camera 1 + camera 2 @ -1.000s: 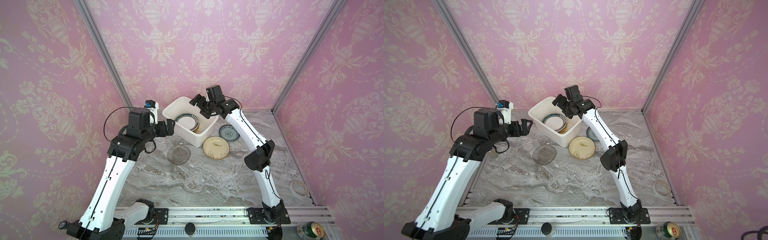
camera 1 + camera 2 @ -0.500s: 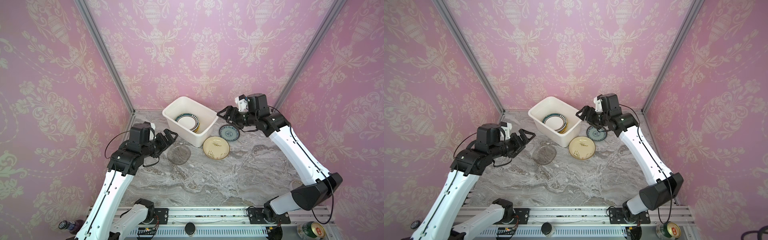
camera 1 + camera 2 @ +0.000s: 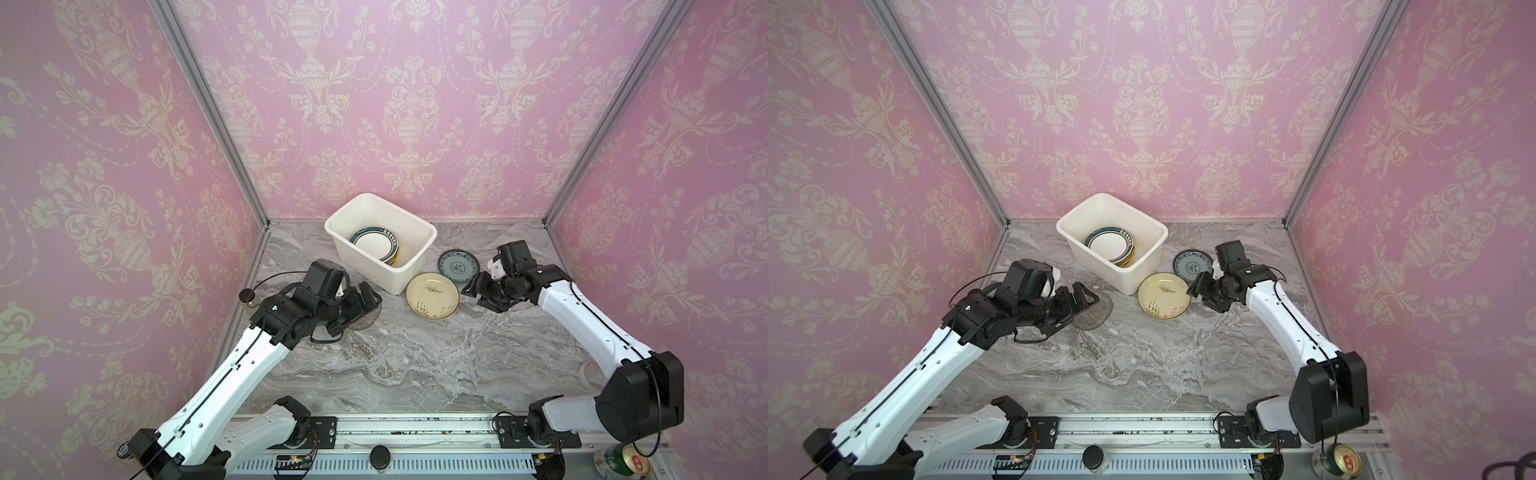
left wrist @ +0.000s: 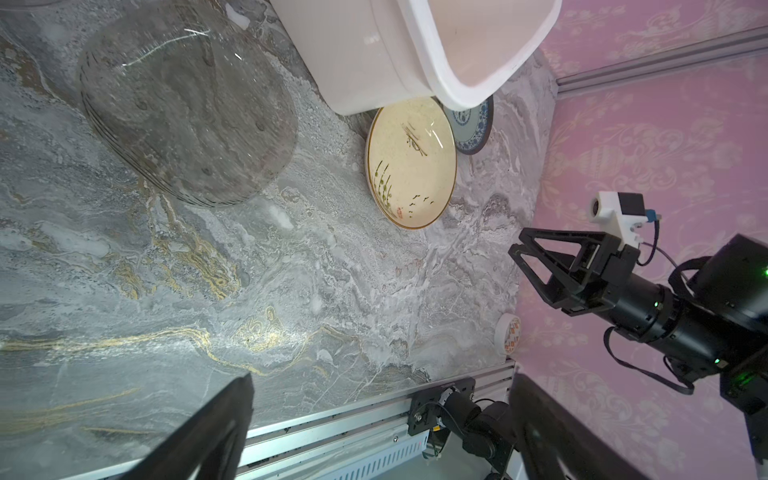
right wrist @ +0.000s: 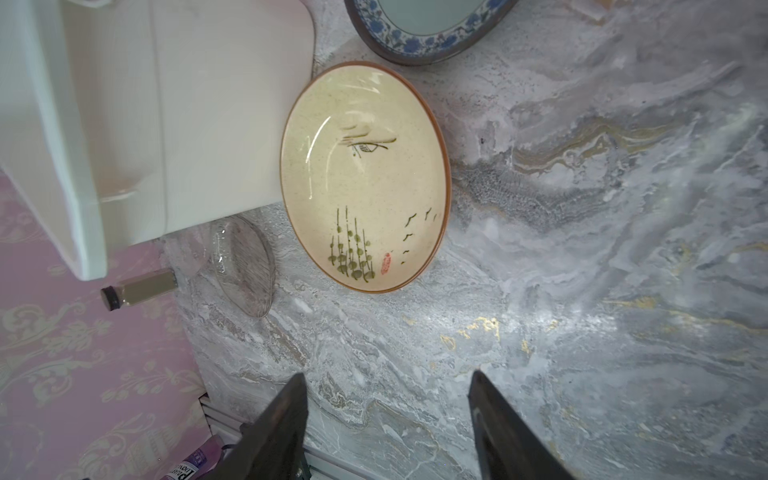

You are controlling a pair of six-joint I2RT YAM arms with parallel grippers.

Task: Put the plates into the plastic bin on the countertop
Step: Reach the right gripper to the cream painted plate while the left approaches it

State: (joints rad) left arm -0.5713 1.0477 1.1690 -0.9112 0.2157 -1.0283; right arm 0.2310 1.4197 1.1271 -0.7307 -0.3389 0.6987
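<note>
In both top views the plastic bin (image 3: 392, 276) sits at 12 o'clock on the countertop (image 3: 415, 365), long axis 10-to-4, white dark-rimmed plates (image 3: 374, 245) stacked inside; cream plate (image 3: 432, 301) flat at its 5, blue plate (image 3: 458, 266) at its 4. Left wrist: my left gripper (image 4: 382, 376) gapes wide, empty, glass plate (image 4: 187, 104) ahead. Right wrist: my right gripper (image 5: 387, 374), part-spread, empty, faces the cream plate by the bin

Pink damask-papered walls (image 3: 395, 83), bare aluminium corner posts (image 3: 212, 112).
</note>
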